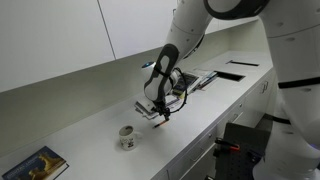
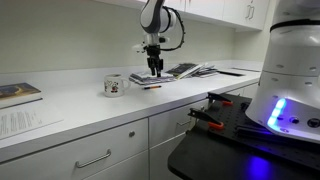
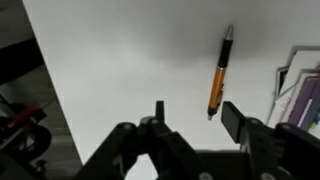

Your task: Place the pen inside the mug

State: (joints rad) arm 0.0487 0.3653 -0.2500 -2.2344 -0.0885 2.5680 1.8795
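Observation:
The pen (image 3: 219, 72) is a thin orange stick with dark ends, lying on the white counter. In the wrist view its lower tip points between my fingers, close to the right finger. It shows as a small reddish stick in both exterior views (image 2: 151, 87) (image 1: 161, 124). My gripper (image 3: 195, 118) is open and empty, hovering just above the pen (image 2: 154, 70) (image 1: 158, 108). The mug (image 2: 114, 86) is white with a dark print and stands on the counter apart from the gripper; it also shows in an exterior view (image 1: 127, 137). The mug is out of the wrist view.
A stack of papers or magazines (image 2: 185, 70) lies on the counter just beyond the gripper. A book (image 1: 40, 164) lies at the counter's left end. Printed sheets (image 2: 22, 122) lie near the counter's front edge. Wall cabinets hang above.

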